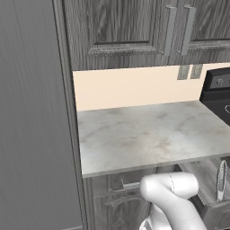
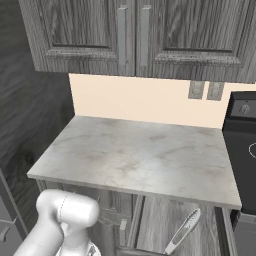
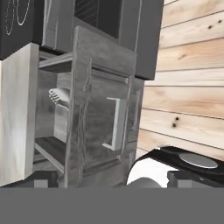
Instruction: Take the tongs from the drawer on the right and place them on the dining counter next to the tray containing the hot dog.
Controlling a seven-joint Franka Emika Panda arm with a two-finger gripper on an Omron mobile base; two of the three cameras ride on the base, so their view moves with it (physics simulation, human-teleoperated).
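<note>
The drawer [image 1: 203,176] under the marble worktop stands pulled out, and the silvery tongs [image 1: 221,179] lie inside it. From the other side, the tongs [image 2: 182,231] rest slantwise on the drawer floor [image 2: 157,220]. In the hand view, the drawer's raised-panel front [image 3: 94,127] with its bar handle [image 3: 115,124] is close ahead, and one end of the tongs [image 3: 58,95] shows behind it. My gripper [image 3: 111,181] is open, short of the drawer front, with its fingertips [image 3: 41,181] wide apart and holding nothing. The dining counter, the tray and the hot dog are out of view.
A narrow wall-side marble worktop [image 1: 148,132] overhangs the drawer, with dark upper cabinets [image 2: 120,35] above it. A black stove [image 2: 242,145] stands to the right. A tall dark panel [image 1: 31,117] closes off the left. A wood plank floor [image 3: 192,87] lies beside the cabinet.
</note>
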